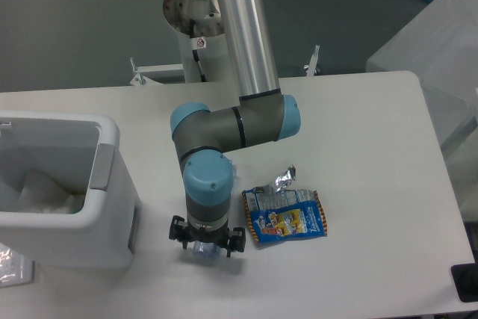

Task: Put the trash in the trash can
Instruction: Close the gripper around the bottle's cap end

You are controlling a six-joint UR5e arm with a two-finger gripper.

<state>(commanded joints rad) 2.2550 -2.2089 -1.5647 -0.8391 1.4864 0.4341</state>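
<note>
You see the table (358, 147) carrying the white trash can (67, 207) at its left. The gripper (205, 246) points down between can and snack wrapper (287, 218), open over the crushed bottle (204, 250). The wrapper lies flat just right of it.

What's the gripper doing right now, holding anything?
Gripper: right over the plastic bottle, which shows between its fingers; it is open, not clamped.
</note>
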